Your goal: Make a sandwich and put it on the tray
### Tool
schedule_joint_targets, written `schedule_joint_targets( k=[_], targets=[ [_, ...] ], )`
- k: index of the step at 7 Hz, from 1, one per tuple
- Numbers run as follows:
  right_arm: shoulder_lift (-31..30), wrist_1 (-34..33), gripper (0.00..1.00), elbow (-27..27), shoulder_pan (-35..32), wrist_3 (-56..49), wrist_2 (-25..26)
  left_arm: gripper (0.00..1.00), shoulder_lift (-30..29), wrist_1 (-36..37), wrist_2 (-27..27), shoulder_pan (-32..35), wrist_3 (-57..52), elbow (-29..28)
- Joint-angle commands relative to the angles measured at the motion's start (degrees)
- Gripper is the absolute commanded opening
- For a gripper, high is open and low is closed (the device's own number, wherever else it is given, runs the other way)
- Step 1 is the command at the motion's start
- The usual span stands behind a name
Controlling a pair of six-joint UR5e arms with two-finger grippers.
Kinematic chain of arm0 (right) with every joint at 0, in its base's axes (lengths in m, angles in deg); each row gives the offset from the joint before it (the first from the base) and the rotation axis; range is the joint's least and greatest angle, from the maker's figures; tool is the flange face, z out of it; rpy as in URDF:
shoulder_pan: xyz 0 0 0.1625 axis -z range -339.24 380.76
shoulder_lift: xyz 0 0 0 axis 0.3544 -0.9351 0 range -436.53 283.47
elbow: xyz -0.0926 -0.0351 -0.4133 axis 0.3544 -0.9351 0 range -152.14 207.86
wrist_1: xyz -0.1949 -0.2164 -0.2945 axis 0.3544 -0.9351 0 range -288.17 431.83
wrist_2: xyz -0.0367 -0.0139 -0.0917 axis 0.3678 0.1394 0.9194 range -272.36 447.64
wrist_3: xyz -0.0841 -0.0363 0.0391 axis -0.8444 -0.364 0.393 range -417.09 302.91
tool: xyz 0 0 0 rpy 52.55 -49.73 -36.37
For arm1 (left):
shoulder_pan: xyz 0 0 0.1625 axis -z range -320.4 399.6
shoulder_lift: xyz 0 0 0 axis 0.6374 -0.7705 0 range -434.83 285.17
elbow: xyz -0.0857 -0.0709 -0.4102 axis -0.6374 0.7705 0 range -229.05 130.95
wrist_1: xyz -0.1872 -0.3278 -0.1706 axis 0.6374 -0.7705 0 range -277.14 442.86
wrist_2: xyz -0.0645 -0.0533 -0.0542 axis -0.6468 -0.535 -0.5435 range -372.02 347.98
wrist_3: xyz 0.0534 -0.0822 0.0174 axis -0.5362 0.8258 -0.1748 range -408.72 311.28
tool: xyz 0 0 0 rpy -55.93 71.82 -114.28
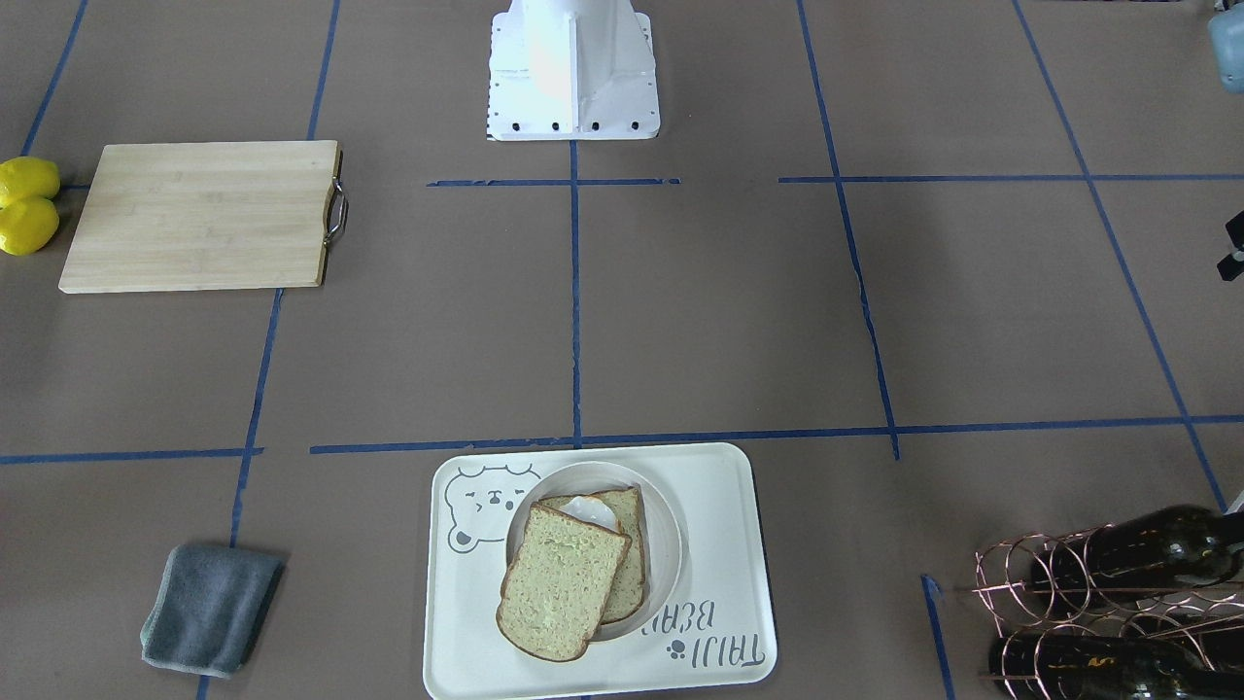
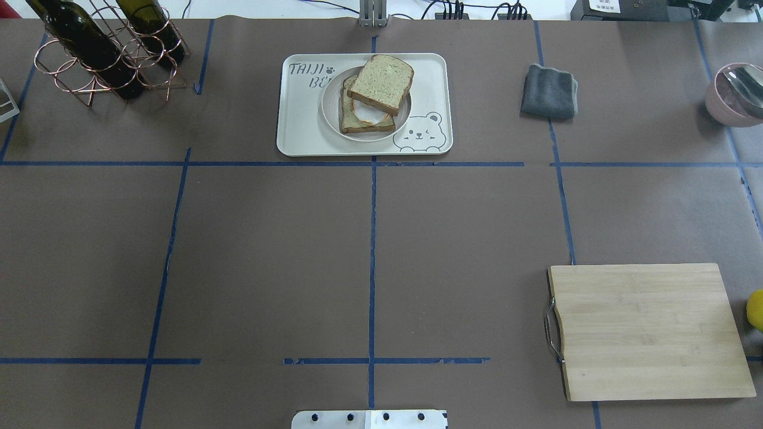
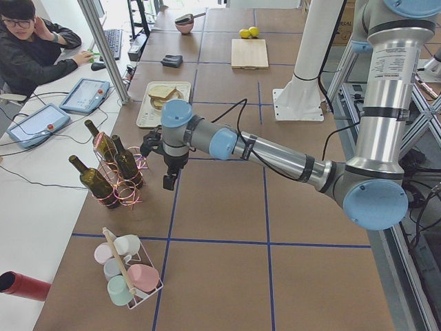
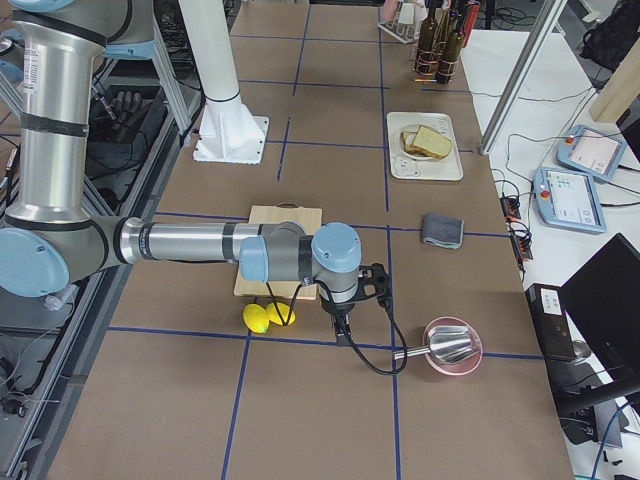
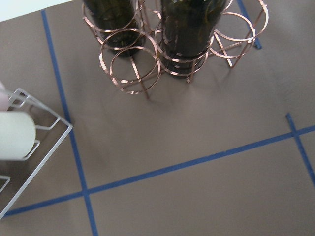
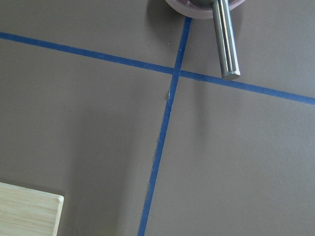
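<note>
The sandwich [image 1: 564, 583] lies in a shallow white dish on the cream bear tray [image 1: 724, 496] at the table's far middle. The top slice sits askew over the lower slice, with white egg showing between them. It also shows in the overhead view [image 2: 377, 89] on the tray [image 2: 298, 134]. My left gripper [image 3: 169, 181] hangs over bare table beside the wine rack, far from the tray. My right gripper [image 4: 340, 325] hangs between the lemons and the pink bowl. Both show only in the side views, and both are open.
A wooden cutting board [image 2: 644, 330] lies near right, with lemons [image 1: 27, 204] beside it. A grey cloth [image 2: 549, 90] lies right of the tray. A copper rack with wine bottles [image 2: 107, 53] stands far left. A pink bowl with a ladle [image 2: 736, 95] is far right. A mug rack [image 3: 127, 276] stands at the left end.
</note>
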Motion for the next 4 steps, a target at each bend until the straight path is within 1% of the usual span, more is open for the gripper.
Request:
schedule_joint_targets(
  k=[1,2,4],
  targets=[
    [-0.2,0.2,1.00,-0.5,0.0,-0.5,0.0,1.00,6.2,-0.1,-2.5,2.7,-7.0,-0.5],
    [-0.3,0.2,1.00,-0.6,0.0,-0.5,0.2,1.00,8.9,0.0,-2.8,3.5,-12.0,-0.6],
    [-0.2,0.2,1.00,-0.2,-0.1,-0.6,0.2,1.00,11.0,0.5,-2.6,5.0,-12.7,-1.2]
  ],
)
